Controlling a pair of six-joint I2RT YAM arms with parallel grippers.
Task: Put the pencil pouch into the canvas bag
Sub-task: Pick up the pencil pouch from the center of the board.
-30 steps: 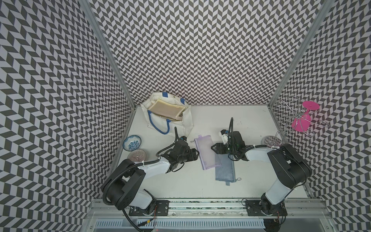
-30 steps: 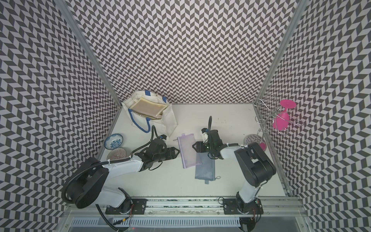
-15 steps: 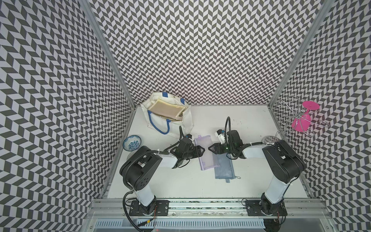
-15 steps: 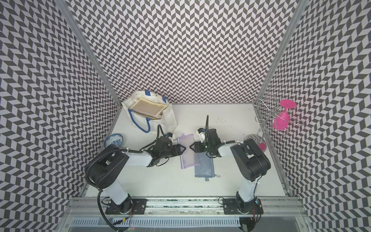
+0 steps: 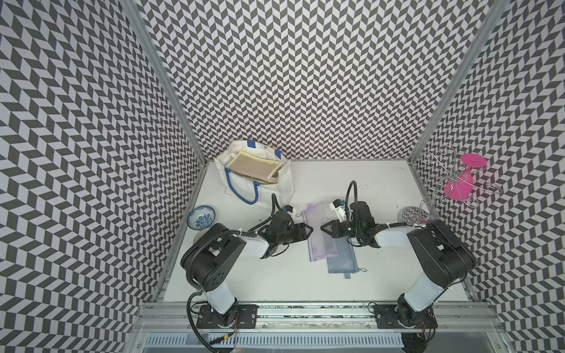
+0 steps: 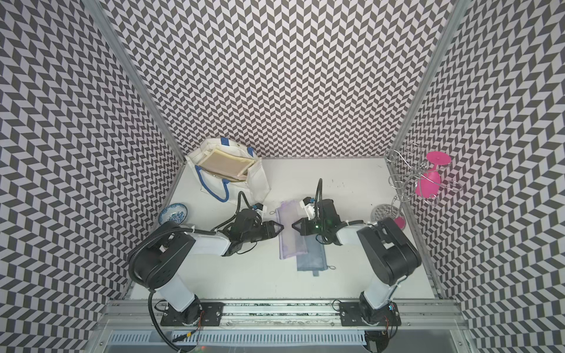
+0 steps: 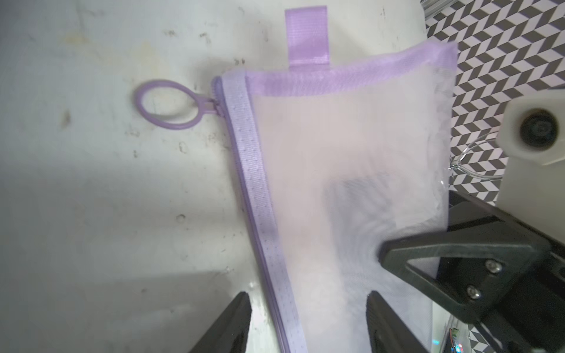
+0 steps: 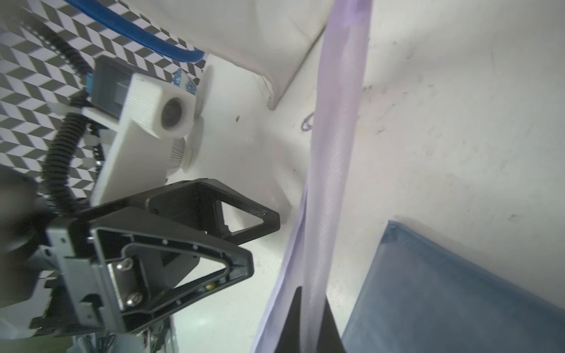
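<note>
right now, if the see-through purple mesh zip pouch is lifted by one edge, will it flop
Likely floppy: the purple mesh zip pouch curls up where the right gripper pinches its edge. Probably light too: it is thin, see-through and apparently empty.

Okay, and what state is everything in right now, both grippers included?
canvas bag: upright, open, tan flat item inside
purple pouch: zipped shut, one edge lifted
blue pouch: flat, partly under the purple pouch
left gripper: open at the purple pouch's zipper edge
right gripper: shut on the purple pouch
bowl: upright, empty
pink glass: hanging upside down
</note>
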